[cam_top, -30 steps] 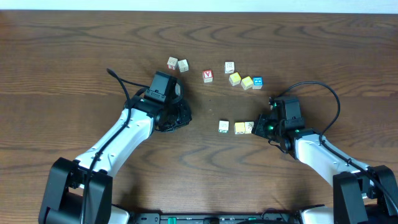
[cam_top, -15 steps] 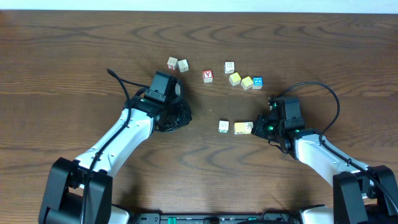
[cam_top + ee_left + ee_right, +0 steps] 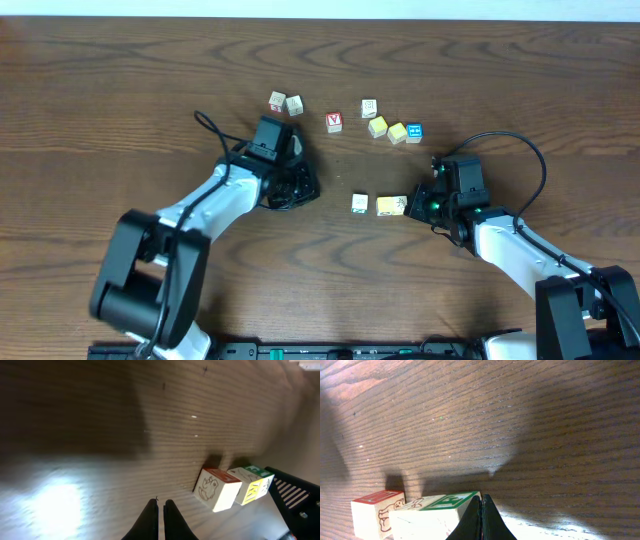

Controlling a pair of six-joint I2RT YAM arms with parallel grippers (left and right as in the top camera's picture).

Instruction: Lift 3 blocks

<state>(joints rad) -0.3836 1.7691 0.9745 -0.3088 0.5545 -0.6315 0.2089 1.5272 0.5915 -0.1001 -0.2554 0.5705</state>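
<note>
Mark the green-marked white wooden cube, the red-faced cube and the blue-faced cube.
white wooden cube with green mark (image 3: 360,203): overhead view, top face.
red-faced wooden cube (image 3: 334,122): overhead view, red top face.
blue-faced wooden cube (image 3: 414,132): overhead view, blue top face.

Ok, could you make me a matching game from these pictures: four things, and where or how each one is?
1 blue-faced cube
2 red-faced cube
3 white cube with green mark
4 left hand

A shut, holding nothing
B left end of the lower row of three
C rightmost of the upper cubes
D alone between two upper groups

Pairs: 1-C, 2-D, 3-B, 4-A
</note>
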